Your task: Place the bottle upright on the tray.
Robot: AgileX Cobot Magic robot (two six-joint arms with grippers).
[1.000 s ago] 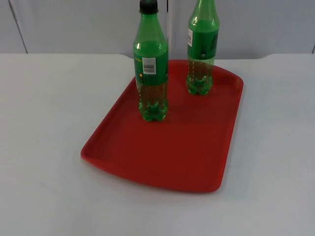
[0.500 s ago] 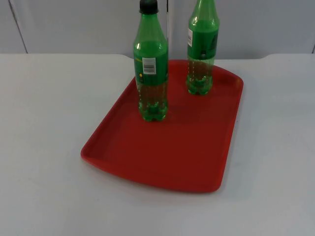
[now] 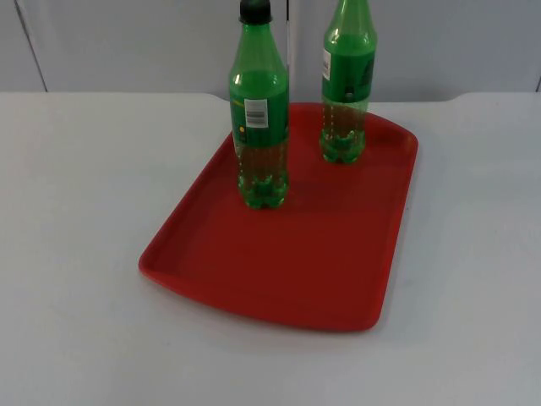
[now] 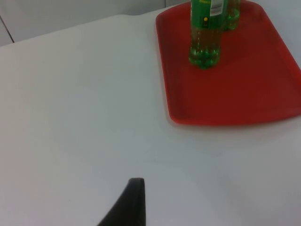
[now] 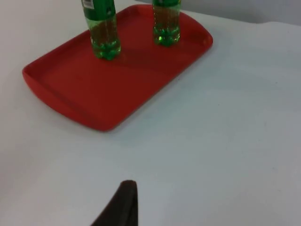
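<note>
A red tray (image 3: 321, 271) lies in the middle of the white table. Two green bottles stand upright on its far half: one with a black cap (image 3: 259, 118) toward the left rim, the other (image 3: 347, 80) near the far edge. The left wrist view has the tray (image 4: 244, 94) with the black-capped bottle (image 4: 205, 33) in front of the other bottle (image 4: 233, 12). My left gripper (image 4: 134, 200) waits over bare table, well away from the tray. The right wrist view takes in the tray (image 5: 108, 89) and both bottles (image 5: 103, 28) (image 5: 166, 23). My right gripper (image 5: 123, 202) also waits apart from them.
The grey partition wall (image 3: 127, 42) closes off the table behind the tray. White table top (image 3: 76, 211) stretches to either side of the tray and in front of it.
</note>
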